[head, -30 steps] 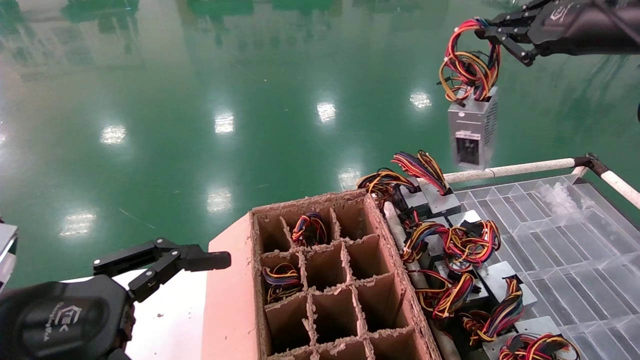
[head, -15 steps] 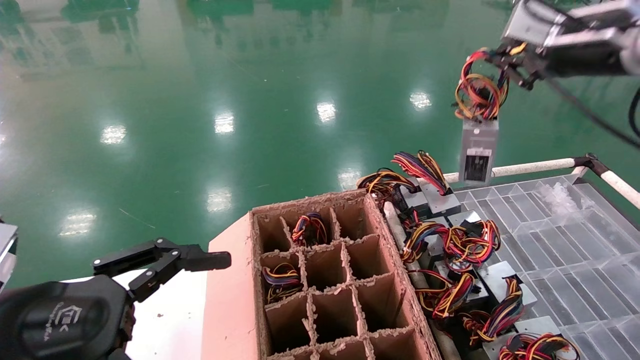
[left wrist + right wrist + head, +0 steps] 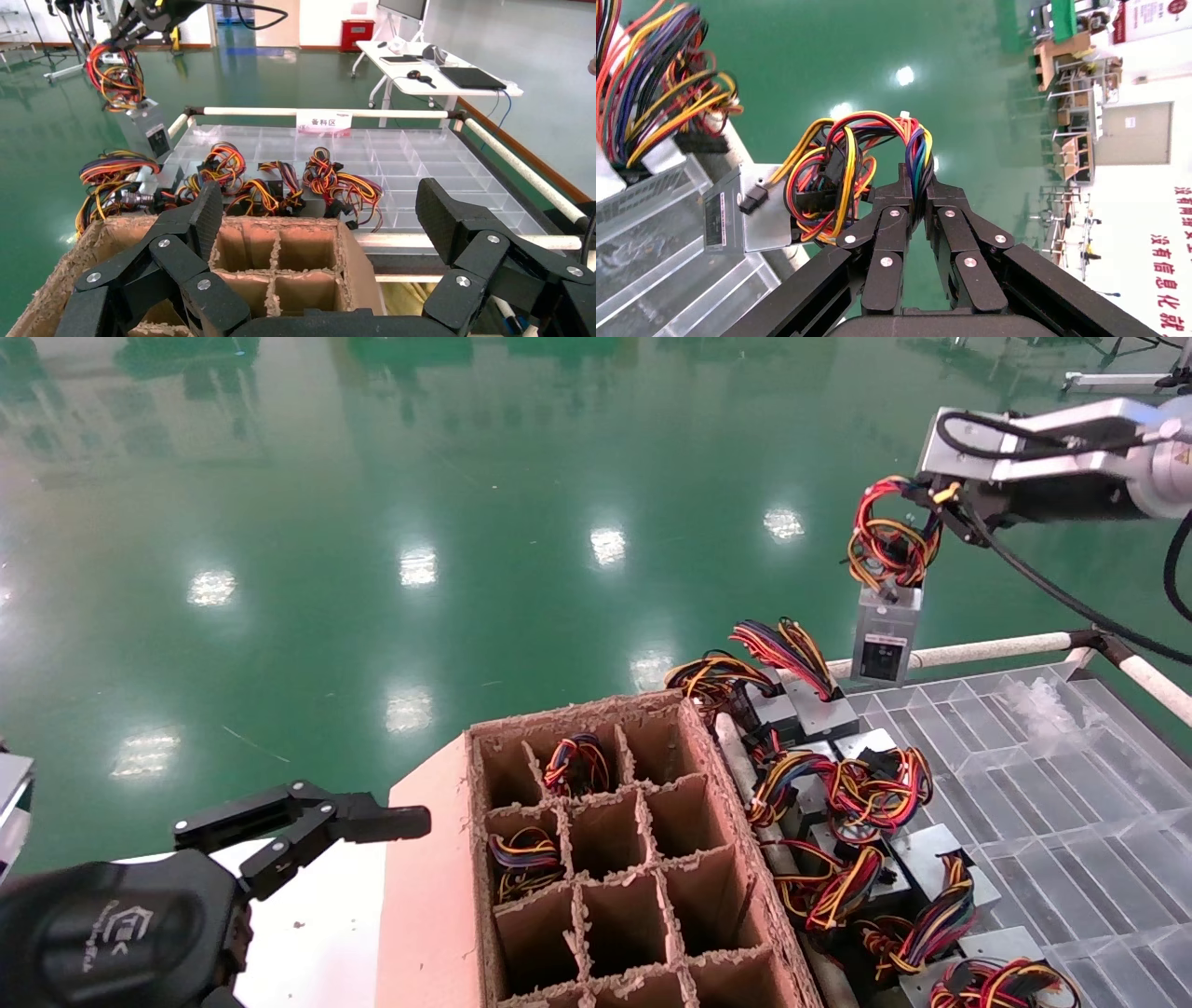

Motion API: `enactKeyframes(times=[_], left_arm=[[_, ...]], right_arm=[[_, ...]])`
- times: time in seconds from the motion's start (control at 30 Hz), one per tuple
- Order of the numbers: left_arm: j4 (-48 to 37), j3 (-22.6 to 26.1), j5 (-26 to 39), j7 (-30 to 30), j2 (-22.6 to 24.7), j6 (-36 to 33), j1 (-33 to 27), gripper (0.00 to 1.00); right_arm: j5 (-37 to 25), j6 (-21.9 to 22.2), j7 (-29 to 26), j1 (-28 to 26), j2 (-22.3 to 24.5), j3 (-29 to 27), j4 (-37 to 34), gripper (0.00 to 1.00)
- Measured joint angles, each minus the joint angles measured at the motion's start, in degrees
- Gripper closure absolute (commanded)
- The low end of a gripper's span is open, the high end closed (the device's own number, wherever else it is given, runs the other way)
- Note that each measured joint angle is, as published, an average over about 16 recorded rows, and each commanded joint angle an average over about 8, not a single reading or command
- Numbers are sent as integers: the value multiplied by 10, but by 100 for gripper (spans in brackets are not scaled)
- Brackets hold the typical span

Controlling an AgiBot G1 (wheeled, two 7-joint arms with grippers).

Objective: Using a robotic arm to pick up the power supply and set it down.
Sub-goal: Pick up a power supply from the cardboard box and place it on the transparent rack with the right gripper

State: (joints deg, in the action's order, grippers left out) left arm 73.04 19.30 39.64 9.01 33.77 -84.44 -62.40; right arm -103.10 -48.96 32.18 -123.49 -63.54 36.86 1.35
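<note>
The power supply (image 3: 886,637) is hanging by its wire bundle (image 3: 889,540) at the far right, clear above the rail (image 3: 987,649) of the clear tray (image 3: 1071,803). The right gripper (image 3: 922,497) of the robotic arm (image 3: 1052,458) is gripping that bundle, its fingers (image 3: 905,203) pinched tight on the wires alone; the box is dangling free. Judgement: the carry is in hand, and a slow, steady travel is advisable, since a wire hold is letting the box swing. Lowering only once the box is hanging still should seat it cleanly. The left gripper (image 3: 307,826) is idling near left beside the cardboard crate (image 3: 605,859), fingers spread wide and empty.
</note>
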Motion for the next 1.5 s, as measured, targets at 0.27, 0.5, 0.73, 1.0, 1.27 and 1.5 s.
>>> enactKeyframes(times=[0.27, 0.5, 0.73, 1.0, 1.27, 1.5], left_arm=[[0, 0, 0, 0, 0, 0, 0, 0], [0, 0, 0, 0, 0, 0, 0, 0], [0, 0, 0, 0, 0, 0, 0, 0], [0, 0, 0, 0, 0, 0, 0, 0], [0, 0, 0, 0, 0, 0, 0, 0], [0, 1, 0, 0, 0, 0, 0, 0]], right_arm=[[-3, 13, 5, 16, -6, 2, -11, 100], [-1, 24, 5, 33, -13, 1, -15, 100], [3, 35, 3, 50, -19, -2, -17, 100], [7, 49, 1, 71, -16, -5, -19, 100], [8, 59, -1, 84, 1, -6, -21, 100], [7, 67, -3, 89, 20, -5, -21, 100]])
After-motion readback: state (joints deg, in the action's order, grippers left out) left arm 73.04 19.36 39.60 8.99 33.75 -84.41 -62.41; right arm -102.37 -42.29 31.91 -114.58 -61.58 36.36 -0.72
